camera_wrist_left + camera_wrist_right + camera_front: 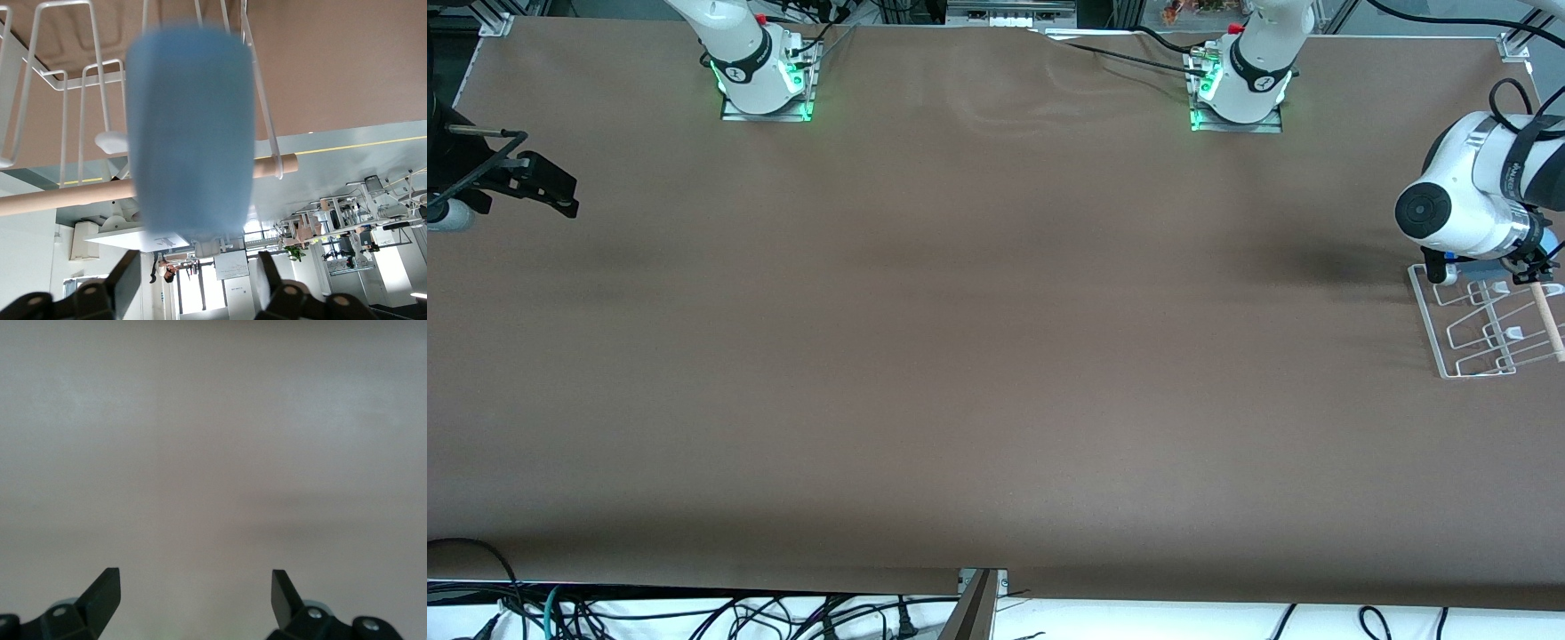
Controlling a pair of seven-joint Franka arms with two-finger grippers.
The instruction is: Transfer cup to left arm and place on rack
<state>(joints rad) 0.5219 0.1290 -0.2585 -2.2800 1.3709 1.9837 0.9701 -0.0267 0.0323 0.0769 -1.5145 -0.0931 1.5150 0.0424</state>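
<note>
The light-blue cup (192, 133) is at the rack (67, 87), in front of its white wires and pale wooden rod (60, 198). My left gripper (200, 263) is open, and its black fingers (127, 273) stand apart from the cup and just short of it. In the front view the rack (1449, 356) lies at the left arm's end of the table. The left gripper (1529, 262) hangs over the rack's end nearest the arm bases, and only a sliver of the cup (1549, 240) shows there. My right gripper (195, 577) is open and empty over bare table (213, 440).
The right gripper (551, 191) waits at the right arm's end of the table, near the edge. The brown table (996, 356) spreads between the two arms. Cables lie below the table's edge nearest the front camera.
</note>
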